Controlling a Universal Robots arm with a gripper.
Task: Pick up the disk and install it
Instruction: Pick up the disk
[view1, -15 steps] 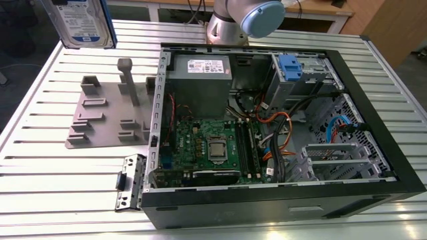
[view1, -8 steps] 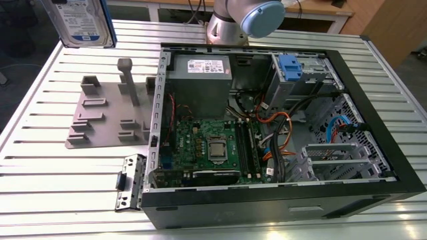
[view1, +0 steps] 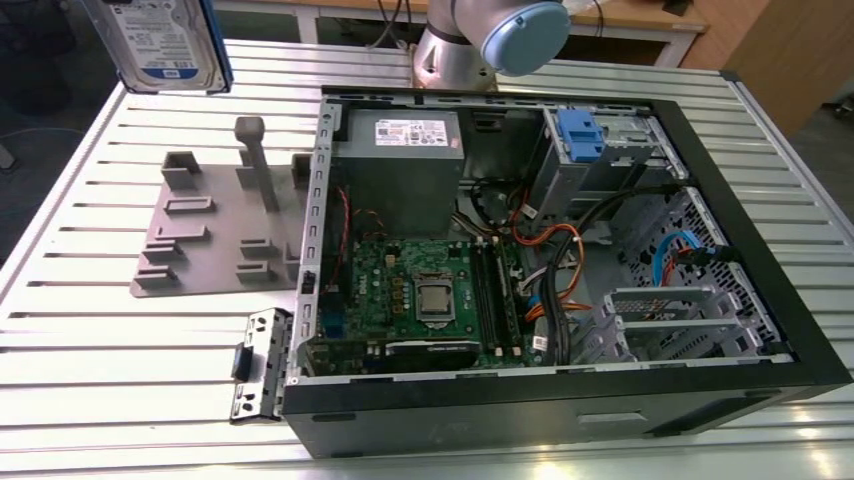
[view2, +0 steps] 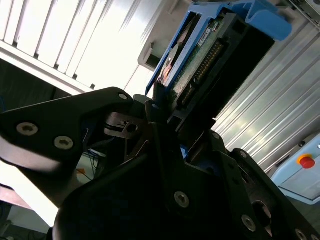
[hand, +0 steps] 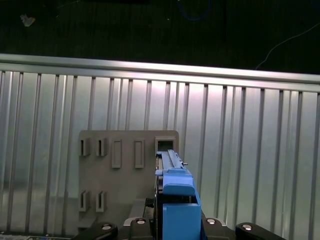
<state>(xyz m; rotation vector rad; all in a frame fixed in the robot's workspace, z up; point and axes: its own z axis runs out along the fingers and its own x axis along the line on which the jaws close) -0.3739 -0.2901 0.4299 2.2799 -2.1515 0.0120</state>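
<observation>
I count one disk (view1: 158, 40), held label-out at the upper left of the exterior view, and in the second wrist view the gripper (view2: 167, 117) has its jaws clamped narrow on the disk's blue-railed end. On the slatted table (view1: 80, 360) lie one grey holder plate (view1: 214, 235) at centre left and one black bracket (view1: 260, 365) at lower left. To the right, one open computer case (view1: 534, 410) holds one motherboard (view1: 414, 290), one power supply (view1: 396, 165) and one blue-latched drive cage (view1: 587, 150), with cables (view1: 554, 255) strung between board and cage.

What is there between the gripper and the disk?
Nothing lies between them: in the second wrist view, the gripper is shut directly on the disk.
</observation>
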